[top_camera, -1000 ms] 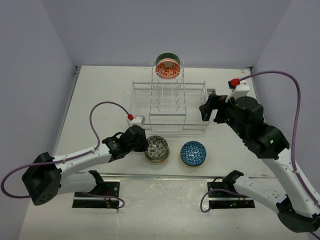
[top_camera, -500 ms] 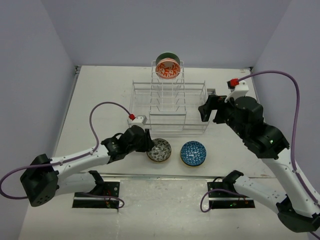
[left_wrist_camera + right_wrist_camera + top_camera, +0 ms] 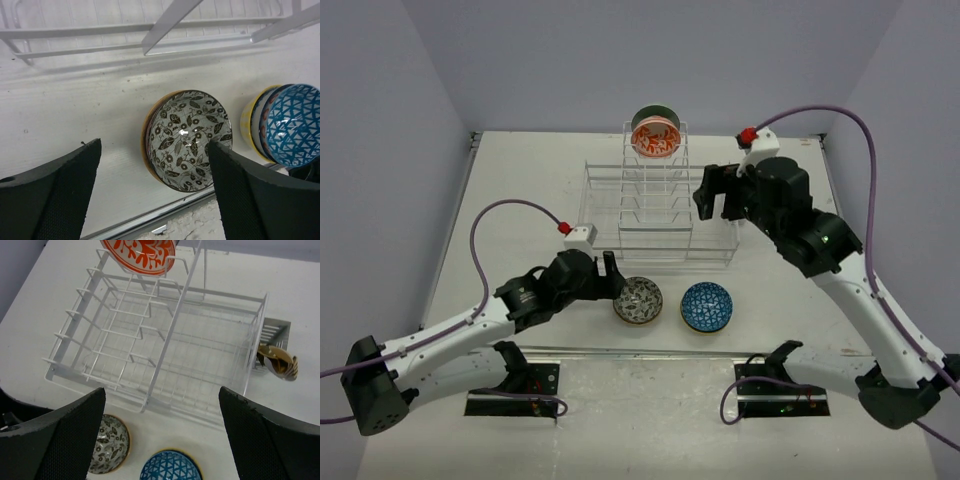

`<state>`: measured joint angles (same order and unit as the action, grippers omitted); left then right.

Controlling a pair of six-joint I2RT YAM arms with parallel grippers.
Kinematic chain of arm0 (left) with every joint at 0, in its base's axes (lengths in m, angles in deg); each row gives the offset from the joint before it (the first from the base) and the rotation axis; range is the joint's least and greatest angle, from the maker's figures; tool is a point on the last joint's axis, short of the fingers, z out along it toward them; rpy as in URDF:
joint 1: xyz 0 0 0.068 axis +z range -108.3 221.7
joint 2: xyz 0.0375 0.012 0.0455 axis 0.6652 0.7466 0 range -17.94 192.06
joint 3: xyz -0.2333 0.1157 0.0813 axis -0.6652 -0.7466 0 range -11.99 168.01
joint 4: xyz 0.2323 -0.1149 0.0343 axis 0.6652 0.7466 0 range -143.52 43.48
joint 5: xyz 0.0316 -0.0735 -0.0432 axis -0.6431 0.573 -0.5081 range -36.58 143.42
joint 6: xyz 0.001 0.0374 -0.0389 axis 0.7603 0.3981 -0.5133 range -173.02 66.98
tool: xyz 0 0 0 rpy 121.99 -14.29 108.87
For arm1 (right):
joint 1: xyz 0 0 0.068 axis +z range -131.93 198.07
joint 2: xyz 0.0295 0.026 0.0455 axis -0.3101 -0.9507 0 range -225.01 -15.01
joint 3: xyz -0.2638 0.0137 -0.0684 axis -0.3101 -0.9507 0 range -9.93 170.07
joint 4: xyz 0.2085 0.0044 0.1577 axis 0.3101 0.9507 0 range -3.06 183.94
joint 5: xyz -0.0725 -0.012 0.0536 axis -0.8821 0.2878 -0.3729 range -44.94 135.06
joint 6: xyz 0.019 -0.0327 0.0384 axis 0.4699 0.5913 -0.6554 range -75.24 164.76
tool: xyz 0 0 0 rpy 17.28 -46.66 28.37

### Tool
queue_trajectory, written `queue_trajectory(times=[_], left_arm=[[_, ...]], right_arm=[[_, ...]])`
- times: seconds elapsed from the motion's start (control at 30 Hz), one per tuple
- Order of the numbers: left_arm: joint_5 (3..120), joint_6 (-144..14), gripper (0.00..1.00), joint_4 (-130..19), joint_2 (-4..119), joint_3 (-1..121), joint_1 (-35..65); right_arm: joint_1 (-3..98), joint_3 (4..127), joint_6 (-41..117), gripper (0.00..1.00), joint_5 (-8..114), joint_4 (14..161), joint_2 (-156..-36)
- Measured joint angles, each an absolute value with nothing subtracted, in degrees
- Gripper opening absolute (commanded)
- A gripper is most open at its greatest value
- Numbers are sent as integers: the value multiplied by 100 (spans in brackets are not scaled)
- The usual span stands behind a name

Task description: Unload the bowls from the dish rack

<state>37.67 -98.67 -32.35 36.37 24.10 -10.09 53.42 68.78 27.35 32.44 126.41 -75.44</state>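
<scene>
The white wire dish rack (image 3: 660, 215) (image 3: 165, 340) stands mid-table. An orange-red bowl (image 3: 655, 138) (image 3: 140, 252) stands on edge in its far slot, with a dark green bowl (image 3: 655, 112) behind it. In front of the rack, a grey-speckled bowl (image 3: 637, 300) (image 3: 190, 140) (image 3: 107, 450) rests on an orange-rimmed one. To its right a blue mosaic bowl (image 3: 707, 306) (image 3: 295, 125) (image 3: 170, 470) tops a stack with a yellow bowl (image 3: 247, 120). My left gripper (image 3: 612, 275) (image 3: 154, 145) is open just left of the grey-speckled bowl, holding nothing. My right gripper (image 3: 715, 195) (image 3: 161, 390) hangs open above the rack's right side.
A small side caddy (image 3: 272, 335) on the rack's right end holds a brown object (image 3: 277, 362). The table's metal front edge (image 3: 150, 217) runs just below the bowls. Purple-grey walls close in the left, right and back.
My left gripper has opened and let go of the grey-speckled bowl, which now rests on the orange-rimmed one. My right arm has swung left and farther back, over the rack.
</scene>
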Motion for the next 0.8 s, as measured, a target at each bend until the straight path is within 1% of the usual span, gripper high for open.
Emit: queue_trajectory(times=[0.03,0.23,0.27,0.37,0.47,0.57,0.63,0.7,0.73,0.77,0.8], left_arm=[[3697,-9838,100,-3111,3573,2506,-1011],[3581,-9277,100,-2400,3355,3392,-1013],[3579,-9163,100,-2298,3359,3608,-1013],[3574,-8767,100,-2011,3344,4242,-1013],[3522,-8472,100,-1769,3256,4624,-1013],[3441,-8228,100,-1546,3125,4823,-1013],[3404,-8114,100,-1456,3034,4867,-1013],[3382,-8026,100,-1388,2948,4867,-1013],[3369,-7994,100,-1345,2913,4867,-1013],[3358,-7970,100,-1312,2878,4867,-1013],[3347,-7946,100,-1301,2859,4865,-1013]], right_arm=[[5342,7058,2871,95,3257,12551,-7839],[5342,7768,4082,96,3126,11637,-9187],[5342,8006,4327,99,3054,11502,-9522],[5342,8963,4969,99,2763,11226,-10674],[5342,9836,5481,99,2475,11108,-11723],[5342,10233,5889,99,2300,11049,-12346],[5342,10268,6138,88,2197,11006,-12540],[5342,10271,6340,74,2156,10969,-12639],[5342,10271,6403,58,2147,10958,-12654],[5342,10268,6486,52,2083,10944,-12654],[5329,10268,6523,49,2035,10881,-12650]])
